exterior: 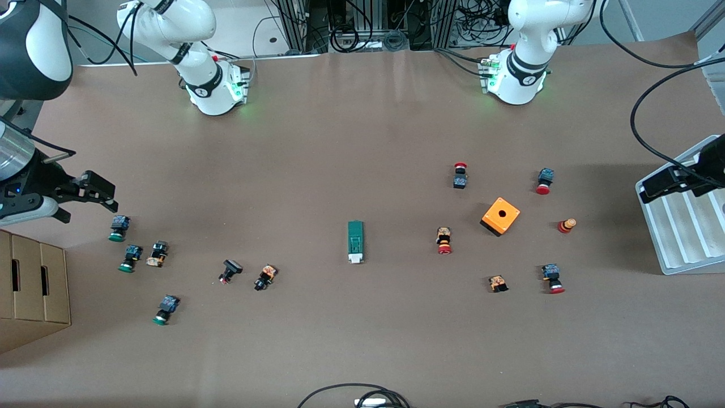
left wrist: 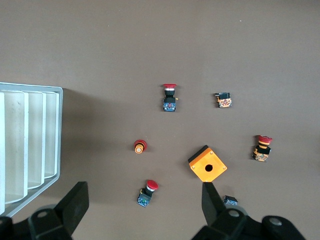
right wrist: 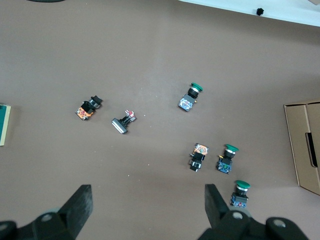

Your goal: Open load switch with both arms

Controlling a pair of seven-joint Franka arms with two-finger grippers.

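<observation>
The load switch (exterior: 355, 242), a narrow dark-green block with a white end piece, lies flat near the middle of the table with nothing touching it. Its edge also shows in the right wrist view (right wrist: 4, 124). My right gripper (exterior: 105, 194) hangs open over the right arm's end of the table, above the green-capped push-buttons; its fingers (right wrist: 148, 190) hold nothing. My left gripper (exterior: 660, 184) hangs open over the left arm's end, beside the white tray. Its fingers (left wrist: 143, 189) stand wide over a red-capped push-button (left wrist: 147, 193).
An orange cube with a hole (exterior: 500, 216) and several red-capped push-buttons (exterior: 444, 240) lie toward the left arm's end. Green-capped push-buttons (exterior: 119, 228) lie toward the right arm's end. A white ribbed tray (exterior: 685, 238) and a cardboard box (exterior: 31, 289) stand at the table's two ends.
</observation>
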